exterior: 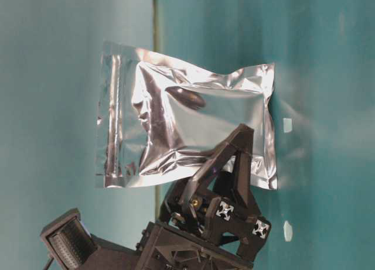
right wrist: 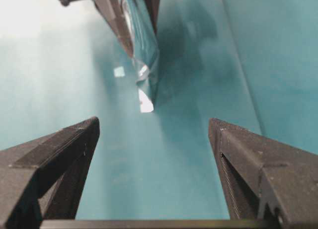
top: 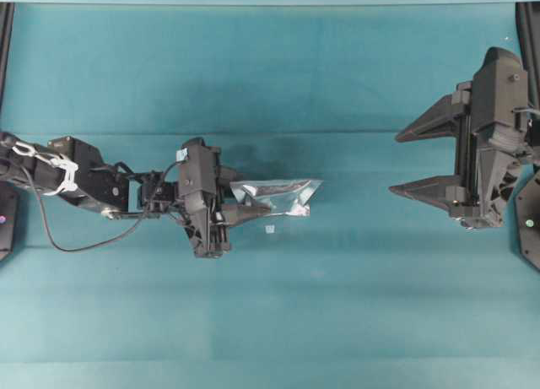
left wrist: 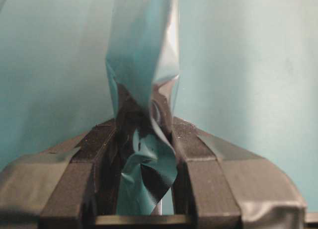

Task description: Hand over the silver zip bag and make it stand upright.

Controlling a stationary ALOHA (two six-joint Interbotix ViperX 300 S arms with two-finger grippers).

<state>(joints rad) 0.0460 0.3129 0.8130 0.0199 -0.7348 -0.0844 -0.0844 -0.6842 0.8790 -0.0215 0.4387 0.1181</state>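
Centre frame, the left tool (top: pixel 239 213) pinches one edge of the silver zip bag (top: pixel 283 195), held upright on the teal table (top: pixel 270 321); the right tool (top: pixel 422 157) waits wide open at far right (well apart). The slick foil could slip or fold during transfer.

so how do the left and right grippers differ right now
The left gripper is clamped on the silver zip bag; the right gripper holds nothing. The left's jaws stand narrow, the right's spread wide. The left sits near the table's middle, the right off at the edge. Both are black and point toward each other.
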